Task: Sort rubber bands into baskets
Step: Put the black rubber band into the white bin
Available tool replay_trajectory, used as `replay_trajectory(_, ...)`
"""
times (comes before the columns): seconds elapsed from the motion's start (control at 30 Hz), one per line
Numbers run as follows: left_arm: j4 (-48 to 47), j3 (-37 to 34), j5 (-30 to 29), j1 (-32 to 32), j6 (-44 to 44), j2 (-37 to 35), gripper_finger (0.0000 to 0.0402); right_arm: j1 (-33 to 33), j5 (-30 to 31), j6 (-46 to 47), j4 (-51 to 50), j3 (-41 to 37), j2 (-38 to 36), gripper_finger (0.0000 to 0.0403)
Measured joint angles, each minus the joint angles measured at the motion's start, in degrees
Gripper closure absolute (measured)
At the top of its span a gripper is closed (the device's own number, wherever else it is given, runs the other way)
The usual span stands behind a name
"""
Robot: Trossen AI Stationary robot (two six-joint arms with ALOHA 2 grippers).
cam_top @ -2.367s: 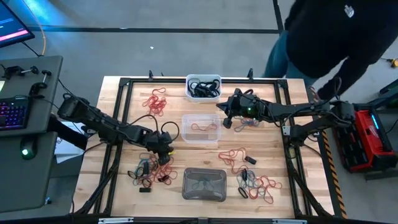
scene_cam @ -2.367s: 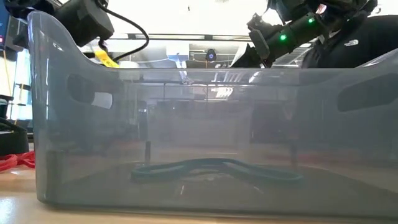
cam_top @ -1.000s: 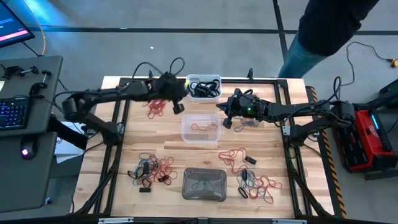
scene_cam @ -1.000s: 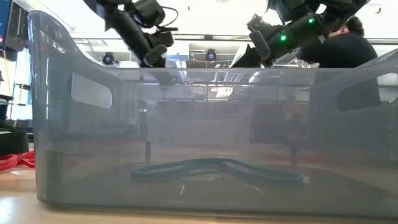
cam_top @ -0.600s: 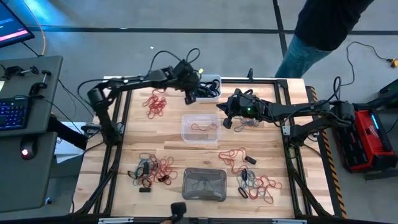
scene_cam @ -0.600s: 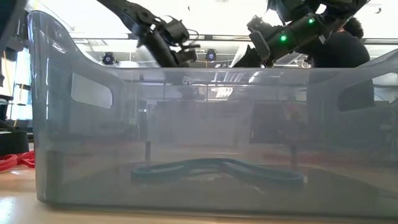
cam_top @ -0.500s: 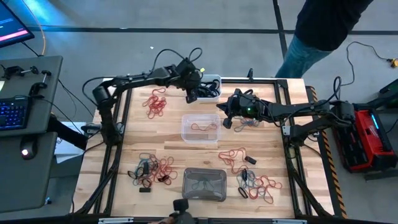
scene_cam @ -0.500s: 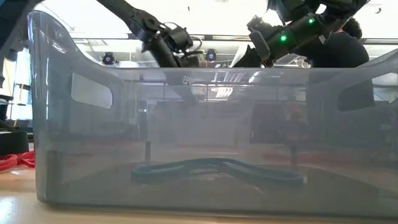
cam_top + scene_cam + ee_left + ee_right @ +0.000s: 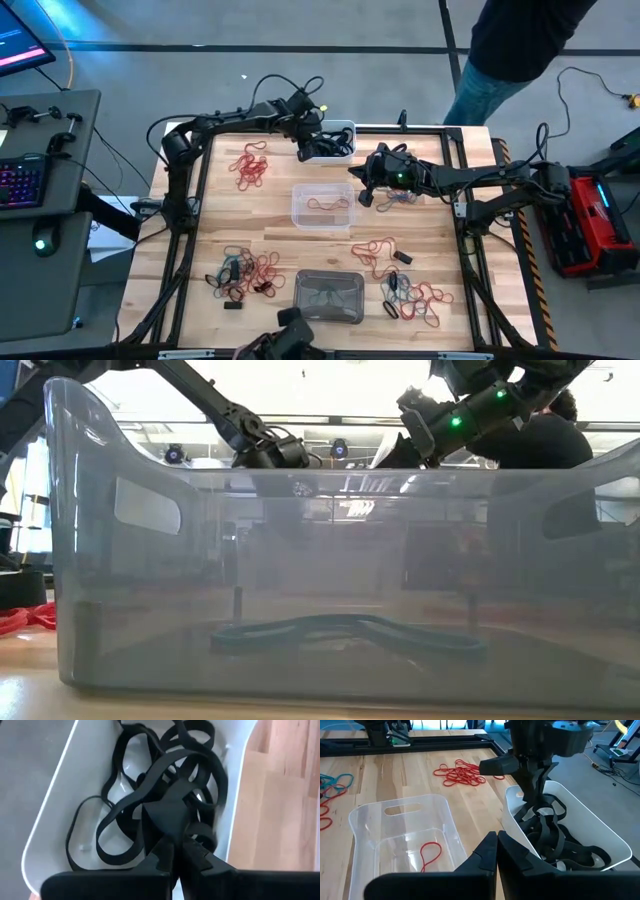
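Note:
The white basket [image 9: 340,128] stands at the table's far middle, full of black rubber bands [image 9: 125,835]. My left gripper [image 9: 307,154] points down into it, shut on a black rubber band [image 9: 539,811]. The clear basket [image 9: 322,206] at mid-table holds one red band [image 9: 430,854]. The grey basket [image 9: 328,296] near the front edge holds teal bands [image 9: 340,630]. My right gripper [image 9: 364,196] hovers just right of the clear basket, shut [image 9: 496,840] and holding nothing. My left gripper pinches a black rubber band [image 9: 134,802] between its two shut fingertips [image 9: 165,810]. The fingers come from above, pointing down into the white basket. The band hangs slack below them, among the other black bands lying in the basket.
Loose bands lie on the wood: a red heap [image 9: 250,166] at far left, mixed heaps at near left [image 9: 245,275] and near right [image 9: 412,298], red ones [image 9: 378,250], blue ones [image 9: 397,199] under my right arm. A person [image 9: 520,50] stands beyond the far right corner.
My left gripper has swung from beside the red heap toward the table's right and far edge, rising to the white basket, and has closed.

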Motion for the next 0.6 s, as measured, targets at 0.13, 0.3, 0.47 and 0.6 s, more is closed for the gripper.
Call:
replay_trajectory(0.13,0.17,0.0,-0.09,-0.01,-0.39,0.32,0.0385,0.0,-0.31,0.08,0.0,0.0,0.0,0.0403)
replay_trajectory(0.3,0.28,0.0,-0.49,-0.45,0.51,0.29,0.0357,0.0,-0.28,0.17,-0.07,0.0,0.0,0.0403)
replay_trajectory(0.47,0.36,0.0,-2.43,-0.91,0.55,0.29,0.0321,0.01,-0.42,0.6,-0.79,0.0,0.0,0.0403)
replay_trajectory(0.6,2.01,0.0,-2.67,-0.98,-0.33,-0.18,0.0306,0.02,-0.55,1.24,-1.35,0.0,0.0,0.0403)
